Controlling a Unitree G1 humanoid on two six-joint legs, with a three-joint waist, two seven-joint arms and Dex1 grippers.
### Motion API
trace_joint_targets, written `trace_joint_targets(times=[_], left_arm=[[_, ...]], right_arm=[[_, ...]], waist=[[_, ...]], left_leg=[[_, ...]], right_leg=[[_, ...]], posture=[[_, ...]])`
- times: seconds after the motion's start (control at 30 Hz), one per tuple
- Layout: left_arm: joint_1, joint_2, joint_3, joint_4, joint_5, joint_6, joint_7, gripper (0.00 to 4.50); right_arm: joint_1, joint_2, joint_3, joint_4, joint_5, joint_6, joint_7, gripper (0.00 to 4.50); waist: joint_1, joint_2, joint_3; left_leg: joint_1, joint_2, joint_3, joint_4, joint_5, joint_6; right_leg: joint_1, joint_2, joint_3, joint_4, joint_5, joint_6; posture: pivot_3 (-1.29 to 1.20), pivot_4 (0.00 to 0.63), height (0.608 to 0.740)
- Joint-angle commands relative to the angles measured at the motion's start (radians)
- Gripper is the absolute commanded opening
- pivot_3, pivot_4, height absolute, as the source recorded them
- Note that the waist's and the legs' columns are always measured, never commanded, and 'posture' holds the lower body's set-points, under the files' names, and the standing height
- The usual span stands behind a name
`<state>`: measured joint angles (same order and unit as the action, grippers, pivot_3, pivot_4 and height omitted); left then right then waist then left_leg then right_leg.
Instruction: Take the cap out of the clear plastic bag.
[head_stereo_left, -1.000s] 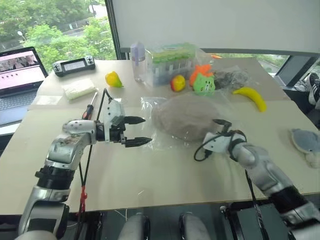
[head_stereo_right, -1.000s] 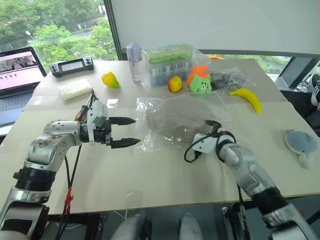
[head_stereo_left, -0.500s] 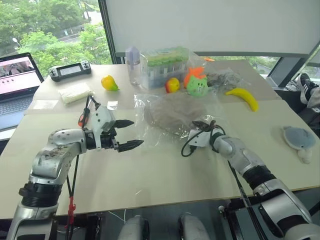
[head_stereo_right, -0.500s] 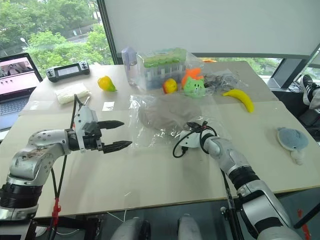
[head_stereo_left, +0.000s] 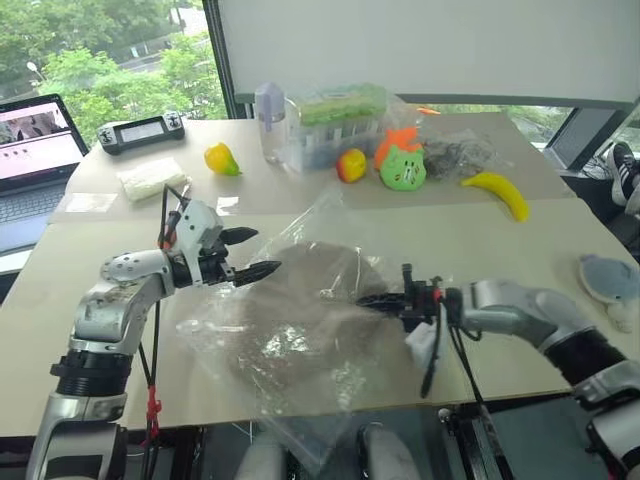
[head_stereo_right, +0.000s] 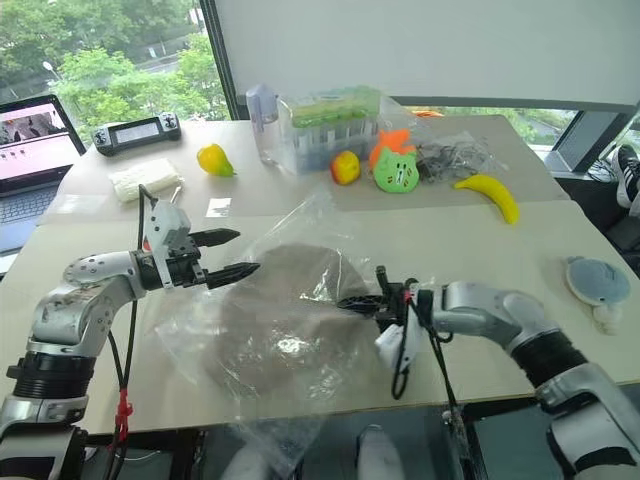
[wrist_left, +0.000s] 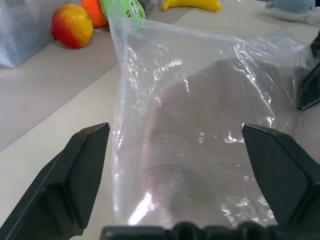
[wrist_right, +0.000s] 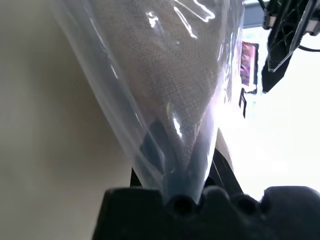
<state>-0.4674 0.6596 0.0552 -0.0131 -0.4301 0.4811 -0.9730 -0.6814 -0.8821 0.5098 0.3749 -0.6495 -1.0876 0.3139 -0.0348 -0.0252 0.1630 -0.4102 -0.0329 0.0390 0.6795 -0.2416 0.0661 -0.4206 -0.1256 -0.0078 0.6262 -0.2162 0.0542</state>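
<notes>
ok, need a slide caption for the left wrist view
Open left gripper faces the crinkly clear plastic bag with the beige-grey fabric cap inside; red-yellow apple behind on the table.

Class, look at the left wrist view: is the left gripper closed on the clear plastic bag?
No. The left gripper stands wide open, its two black fingers apart on either side of the clear plastic bag with the cap inside.

Silver-grey metal arms w/ black joint bands, black pointed fingers (head_stereo_left: 258, 270), loose black cables, white wrist housing, red cable tie
</notes>
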Motion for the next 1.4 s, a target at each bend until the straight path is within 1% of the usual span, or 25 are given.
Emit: trace_joint_targets(times=[0.03, 0.1, 0.17, 0.2, 0.23, 0.33, 0.4, 0.43, 0.47, 0.5, 0.53, 0.63, 0.73, 0.77, 0.8, 0.83, 0.9, 0.97, 1.03, 1.07, 1.1, 1.13, 1.27, 1.33, 1.4], left_arm=[[-0.01, -0.017, -0.004, -0.023, -0.001, -0.021, 0.006, 4.5], [-0.005, -0.022, -0.005, -0.03, 0.0, -0.02, 0.008, 4.5], [0.001, -0.026, -0.006, -0.043, -0.002, -0.011, 0.014, 4.5], [0.001, -0.028, -0.008, -0.052, -0.004, -0.004, 0.02, 4.5], [0.002, -0.03, -0.01, -0.058, -0.006, 0.002, 0.023, 4.5], [-0.004, -0.031, -0.015, -0.066, -0.012, 0.014, 0.025, 4.5], [-0.013, -0.033, -0.018, -0.059, -0.009, 0.015, 0.025, 4.5], [-0.015, -0.034, -0.019, -0.057, -0.008, 0.015, 0.025, 4.5], [-0.015, -0.034, -0.019, -0.056, -0.008, 0.015, 0.025, 4.5], [-0.014, -0.034, -0.019, -0.057, -0.008, 0.015, 0.024, 4.5], [-0.011, -0.033, -0.02, -0.059, -0.008, 0.016, 0.024, 4.5], [0.004, -0.028, -0.017, -0.067, -0.01, 0.014, 0.02, 4.5], [0.014, -0.021, -0.011, -0.056, -0.006, 0.002, 0.012, 4.5], [0.015, -0.021, -0.011, -0.051, -0.005, -0.003, 0.01, 4.5], [0.013, -0.022, -0.012, -0.045, -0.002, -0.007, 0.008, 4.5], [0.01, -0.023, -0.013, -0.041, -0.001, -0.009, 0.007, 4.5], [0.004, -0.025, -0.016, -0.035, 0.001, -0.011, 0.007, 4.5], [-0.002, -0.028, -0.021, -0.032, 0.003, -0.013, 0.005, 4.5], [-0.006, -0.028, -0.027, -0.028, 0.006, -0.018, 0.0, 4.5], [-0.007, -0.029, -0.028, -0.027, 0.007, -0.019, -0.001, 4.5], [-0.009, -0.03, -0.031, -0.024, 0.009, -0.021, -0.001, 4.5], [-0.012, -0.03, -0.033, -0.021, 0.011, -0.023, -0.001, 4.5], [-0.021, -0.034, -0.042, -0.013, 0.022, -0.027, -0.002, 4.5], [-0.025, -0.037, -0.049, -0.009, 0.029, -0.029, -0.002, 4.5], [-0.034, -0.04, -0.053, -0.003, 0.033, -0.031, -0.003, 4.5]], right_arm=[[-0.233, 0.008, 0.051, 0.359, -0.275, 0.053, -0.226, 0.06], [-0.342, 0.041, 0.13, 0.506, -0.418, 0.126, -0.398, 0.06], [-0.437, 0.09, 0.22, 0.642, -0.554, 0.263, -0.601, 0.06], [-0.478, 0.117, 0.258, 0.708, -0.599, 0.319, -0.68, 0.06], [-0.508, 0.14, 0.287, 0.76, -0.625, 0.347, -0.743, 0.06], [-0.567, 0.191, 0.365, 0.865, -0.681, 0.385, -0.888, 0.06], [-0.591, 0.211, 0.409, 0.901, -0.712, 0.396, -0.963, 0.78], [-0.599, 0.217, 0.425, 0.913, -0.719, 0.397, -0.988, 0.99], [-0.608, 0.218, 0.448, 0.919, -0.735, 0.388, -1.029, 1.38], [-0.616, 0.216, 0.466, 0.921, -0.744, 0.37, -1.069, 1.65], [-0.626, 0.209, 0.489, 0.918, -0.759, 0.347, -1.125, 2.06], [-0.664, 0.176, 0.57, 0.882, -0.824, 0.264, -1.322, 2.99], [-0.692, 0.157, 0.641, 0.846, -0.873, 0.178, -1.454, 3.93], [-0.697, 0.155, 0.662, 0.84, -0.887, 0.164, -1.486, 4.33], [-0.698, 0.159, 0.671, 0.847, -0.891, 0.16, -1.489, 4.47], [-0.698, 0.163, 0.676, 0.856, -0.889, 0.163, -1.489, 4.47], [-0.69, 0.179, 0.661, 0.896, -0.857, 0.155, -1.403, 4.47], [-0.668, 0.194, 0.617, 0.944, -0.795, 0.171, -1.268, 4.47], [-0.635, 0.217, 0.537, 0.994, -0.693, 0.214, -1.052, 4.47], [-0.62, 0.224, 0.498, 1.006, -0.646, 0.221, -0.974, 4.47], [-0.594, 0.238, 0.42, 1.029, -0.553, 0.225, -0.83, 4.47], [-0.573, 0.251, 0.362, 1.038, -0.484, 0.256, -0.725, 4.47], [-0.494, 0.301, 0.137, 1.033, -0.226, 0.356, -0.39, 4.47], [-0.464, 0.329, 0.033, 1.022, -0.111, 0.418, -0.265, 4.47], [-0.44, 0.344, -0.013, 0.999, -0.057, 0.449, -0.194, 4.47]], waist=[[-0.006, 0.0, 0.0], [-0.007, 0.0, 0.001], [-0.008, 0.0, 0.001], [-0.012, 0.0, 0.001], [-0.013, 0.0, 0.001], [-0.011, 0.0, 0.001], [-0.01, 0.0, 0.001], [-0.01, 0.0, 0.001], [-0.01, 0.0, 0.001], [-0.01, 0.0, 0.001], [-0.01, 0.0, 0.001], [-0.01, 0.001, 0.001], [-0.011, 0.001, 0.001], [-0.012, 0.001, 0.001], [-0.013, 0.001, 0.001], [-0.013, 0.001, 0.001], [-0.014, 0.001, 0.001], [-0.014, 0.001, 0.001], [-0.014, 0.001, 0.001], [-0.014, 0.001, 0.001], [-0.013, 0.001, 0.001], [-0.012, 0.001, 0.001], [-0.016, 0.001, 0.001], [-0.019, 0.001, 0.001], [-0.022, 0.0, 0.001]], left_leg=[[0.002, 0.0, 0.001, 0.0, 0.0, 0.0], [0.002, 0.0, 0.002, -0.001, 0.003, 0.0], [0.002, 0.001, 0.002, -0.002, 0.004, -0.003], [0.002, 0.001, 0.002, -0.003, 0.006, -0.005], [0.002, 0.002, 0.003, -0.005, 0.01, -0.013], [0.0, 0.002, 0.003, -0.01, 0.011, -0.014], [-0.001, 0.001, 0.003, -0.013, 0.011, -0.015], [-0.001, 0.001, 0.003, -0.013, 0.011, -0.015], [-0.001, 0.001, 0.003, -0.013, 0.011, -0.015], [-0.001, 0.001, 0.003, -0.013, 0.011, -0.015], [-0.001, 0.0, 0.003, -0.013, 0.011, -0.015], [-0.001, 0.0, 0.003, -0.014, 0.011, -0.015], [0.0, -0.001, 0.003, -0.015, 0.013, -0.017], [0.001, -0.001, 0.003, -0.016, 0.013, -0.018], [0.002, -0.001, 0.003, -0.016, 0.013, -0.018], [0.003, -0.001, 0.003, -0.017, 0.013, -0.018], [0.004, -0.001, 0.003, -0.017, 0.014, -0.018], [0.005, -0.001, 0.003, -0.017, 0.014, -0.018], [0.004, -0.001, 0.003, -0.017, 0.013, -0.017], [0.005, 0.0, 0.003, -0.017, 0.013, -0.017], [0.004, 0.0, 0.003, -0.017, 0.013, -0.016], [0.004, 0.0, 0.003, -0.017, 0.012, -0.016], [0.005, 0.001, 0.002, -0.016, 0.011, -0.014], [0.006, 0.001, 0.002, -0.015, 0.01, -0.011], [0.008, 0.002, 0.002, -0.015, 0.007, -0.006]], right_leg=[[0.001, 0.0, 0.001, 0.001, 0.0, 0.0], [-0.001, 0.0, 0.002, 0.002, 0.001, -0.001], [-0.002, 0.001, 0.002, 0.003, 0.0, -0.002], [-0.003, 0.001, 0.002, 0.003, 0.0, -0.003], [-0.003, 0.002, 0.003, 0.003, 0.0, -0.004], [-0.006, 0.002, 0.003, 0.002, -0.001, -0.004], [-0.006, 0.002, 0.002, 0.003, -0.001, -0.004], [-0.006, 0.002, 0.002, 0.003, -0.001, -0.004], [-0.006, 0.002, 0.002, 0.002, 0.0, -0.004], [-0.006, 0.002, 0.002, 0.002, 0.0, -0.004], [-0.006, 0.002, 0.002, 0.002, 0.0, -0.004], [-0.006, 0.002, 0.002, 0.002, 0.0, -0.004], [-0.008, 0.002, 0.003, 0.002, -0.001, -0.004], [-0.008, 0.002, 0.003, 0.002, -0.001, -0.004], [-0.008, 0.002, 0.004, 0.002, -0.001, -0.005], [-0.008, 0.002, 0.004, 0.002, -0.001, -0.005], [-0.006, 0.003, 0.004, 0.002, -0.001, -0.005], [-0.005, 0.003, 0.005, 0.002, -0.001, -0.005], [-0.005, 0.003, 0.004, 0.002, -0.001, -0.005], [-0.004, 0.003, 0.004, 0.002, -0.001, -0.005], [-0.003, 0.003, 0.003, 0.002, -0.001, -0.004], [-0.002, 0.003, 0.003, 0.001, -0.001, -0.004], [0.0, 0.003, 0.002, 0.002, 0.0, -0.003], [0.002, 0.003, 0.002, 0.0, 0.0, -0.003], [0.004, 0.003, 0.002, 0.0, 0.0, -0.003]], posture=[[0.0, 0.15, 0.738], [0.0, 0.15, 0.738], [0.0, 0.15, 0.738], [0.0, 0.15, 0.738], [0.0, 0.15, 0.738], [0.0, 0.15, 0.738], [0.0, 0.15, 0.738], [0.0, 0.15, 0.738], [0.0, 0.15, 0.738], [0.0, 0.15, 0.738], [0.0, 0.15, 0.738], [0.0, 0.15, 0.738], [0.0, 0.15, 0.738], [0.0, 0.15, 0.738], [0.0, 0.15, 0.738], [0.0, 0.15, 0.738], [0.0, 0.15, 0.738], [0.0, 0.15, 0.738], [0.0, 0.15, 0.738], [0.0, 0.15, 0.738], [0.0, 0.15, 0.738], [0.0, 0.15, 0.738], [0.0, 0.15, 0.738], [0.0, 0.15, 0.738], [0.0, 0.15, 0.738]])
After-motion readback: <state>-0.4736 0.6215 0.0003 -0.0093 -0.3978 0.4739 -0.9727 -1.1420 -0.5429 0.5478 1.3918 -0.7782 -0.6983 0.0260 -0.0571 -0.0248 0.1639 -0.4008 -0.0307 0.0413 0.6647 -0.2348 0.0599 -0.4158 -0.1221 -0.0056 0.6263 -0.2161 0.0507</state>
